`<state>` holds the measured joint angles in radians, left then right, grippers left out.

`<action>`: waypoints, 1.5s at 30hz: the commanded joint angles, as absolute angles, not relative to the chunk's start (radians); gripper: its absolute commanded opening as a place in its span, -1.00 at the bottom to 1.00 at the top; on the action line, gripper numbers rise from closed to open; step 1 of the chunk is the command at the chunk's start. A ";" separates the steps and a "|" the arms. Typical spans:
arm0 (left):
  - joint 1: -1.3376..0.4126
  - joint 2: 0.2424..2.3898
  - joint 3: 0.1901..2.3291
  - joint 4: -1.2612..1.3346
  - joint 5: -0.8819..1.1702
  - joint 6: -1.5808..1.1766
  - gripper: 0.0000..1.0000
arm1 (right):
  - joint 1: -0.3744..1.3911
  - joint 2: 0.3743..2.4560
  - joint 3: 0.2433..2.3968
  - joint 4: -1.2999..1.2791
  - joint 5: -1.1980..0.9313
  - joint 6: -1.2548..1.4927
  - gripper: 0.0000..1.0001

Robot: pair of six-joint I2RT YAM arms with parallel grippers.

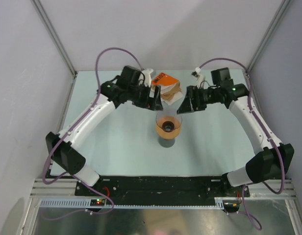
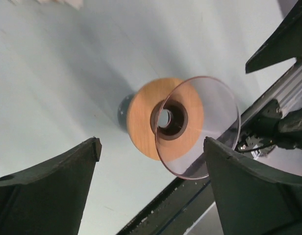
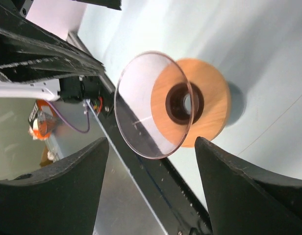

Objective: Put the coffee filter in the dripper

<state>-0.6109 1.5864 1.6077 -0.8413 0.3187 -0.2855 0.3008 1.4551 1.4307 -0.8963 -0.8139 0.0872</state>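
Coffee filter [image 1: 172,101] seems to lie just behind the dripper [image 1: 168,123], between our left gripper [image 1: 155,99] and right gripper [image 1: 187,104], both splayed empty; we'd pinch its rim lightly, lower point-first.

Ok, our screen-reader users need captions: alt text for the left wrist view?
An empty, clear cone-shaped dripper sits in a tan wooden ring over a dark cup on a pale table. The open left gripper frames it, holding nothing.
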 commanded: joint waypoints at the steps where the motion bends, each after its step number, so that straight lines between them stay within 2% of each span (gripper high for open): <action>1: -0.531 1.479 1.726 -0.819 0.307 -0.250 0.93 | 0.216 1.391 1.548 -0.821 -0.885 0.124 0.56; 8: -0.292 1.523 1.723 -0.793 0.407 -0.279 0.99 | 0.104 1.462 1.593 -0.714 -0.872 0.197 0.58; 10: -0.234 1.551 1.685 -0.726 0.463 -0.323 0.99 | 0.090 1.501 1.603 -0.713 -0.862 0.221 0.58; 13: -0.173 1.553 1.512 -0.451 0.552 -0.440 0.94 | 0.084 1.564 1.627 -0.732 -0.841 0.239 0.58; 18: -0.140 1.580 1.210 0.160 0.625 -0.764 0.58 | 0.084 1.679 1.689 -0.771 -0.792 0.241 0.56; 26: -0.160 1.922 1.173 0.642 0.590 -1.096 0.16 | 0.091 1.768 1.805 -0.870 -0.712 0.143 0.56; 32: -0.203 2.119 1.276 0.755 0.559 -1.197 -0.07 | 0.090 1.776 1.832 -0.923 -0.686 0.091 0.56; 40: -0.233 2.255 1.366 0.779 0.513 -1.240 -0.09 | 0.081 1.769 1.809 -0.938 -0.681 0.085 0.55; 45: -0.241 2.302 1.389 0.779 0.491 -1.248 -0.03 | 0.080 1.776 1.806 -0.939 -0.677 0.087 0.55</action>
<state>-0.2371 2.2719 1.3560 0.7296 0.5323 -1.2289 0.0860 1.7718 1.7920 -0.9279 -0.6849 0.0994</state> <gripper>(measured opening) 0.472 0.776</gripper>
